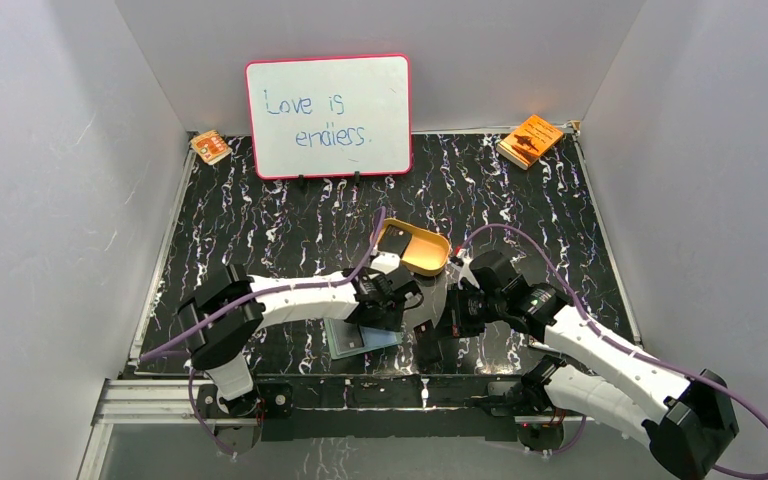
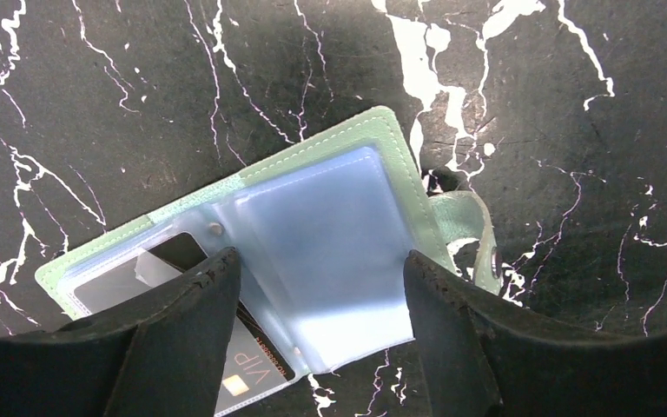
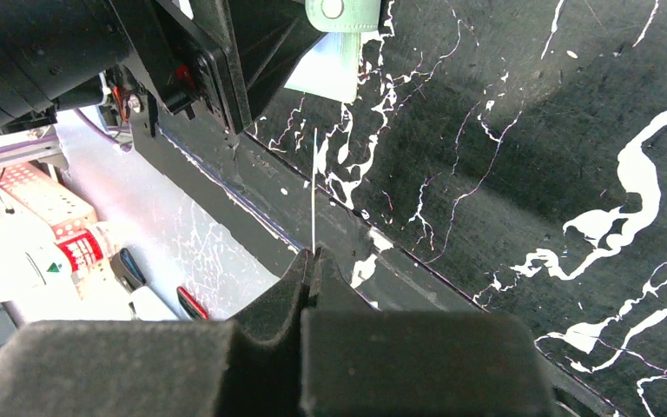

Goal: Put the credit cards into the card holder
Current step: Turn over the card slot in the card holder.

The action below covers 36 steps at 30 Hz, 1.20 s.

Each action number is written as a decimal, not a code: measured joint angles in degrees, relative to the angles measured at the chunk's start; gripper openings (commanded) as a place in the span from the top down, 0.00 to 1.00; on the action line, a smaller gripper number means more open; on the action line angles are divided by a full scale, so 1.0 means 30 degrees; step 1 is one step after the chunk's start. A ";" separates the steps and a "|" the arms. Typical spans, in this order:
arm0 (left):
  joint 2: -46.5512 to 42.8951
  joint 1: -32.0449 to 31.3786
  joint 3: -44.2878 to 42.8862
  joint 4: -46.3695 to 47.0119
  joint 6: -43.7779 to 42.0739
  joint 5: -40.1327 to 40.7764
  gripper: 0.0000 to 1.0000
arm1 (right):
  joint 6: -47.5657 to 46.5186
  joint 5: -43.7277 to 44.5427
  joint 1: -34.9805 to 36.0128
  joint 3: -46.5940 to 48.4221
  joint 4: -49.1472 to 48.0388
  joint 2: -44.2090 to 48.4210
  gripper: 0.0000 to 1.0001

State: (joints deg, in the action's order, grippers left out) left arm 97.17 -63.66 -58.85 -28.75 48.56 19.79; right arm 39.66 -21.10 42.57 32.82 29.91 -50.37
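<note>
My left gripper (image 2: 320, 259) is spread wide and hangs low over the wallet (image 2: 330, 200). The wallet lies open on the bench (image 2: 95, 104) at its near edge, between the two arms, clear pockets up and snap strap (image 2: 478, 234) flopped off to one side. One finger sits at the fold and the other at the outer edge of the empty pocket. I read that as bracketing the wallet so the flap stays flat and does not slide.

A VIP card (image 2: 260, 369) already sits in the other pocket, partly under my finger, so that side looks done.

My right gripper (image 3: 311, 261) is pressed together on a thin sliver seen edge-on. I take it for a card (image 3: 314, 191), pinched at one end so that most of its length stays free to go into a pocket. It points toward the wallet's corner, near but apart from it.

One more dark card (image 1: 395, 240) waits in the tray (image 1: 430, 262) just beyond the grippers.

Next I would need to tilt the pinched card flat and find the pocket mouth. The clear plastic may cling shut.
</note>
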 measured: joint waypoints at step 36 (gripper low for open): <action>-0.4146 -0.0692 0.4532 0.1406 0.1173 0.1581 1.00 | -0.0386 -0.1654 0.0503 0.0313 -0.2375 -0.3920 1.00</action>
State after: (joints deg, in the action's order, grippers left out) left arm 84.73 -65.73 -45.25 -24.53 52.07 24.53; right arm 38.50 -26.06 44.07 33.76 22.79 -62.13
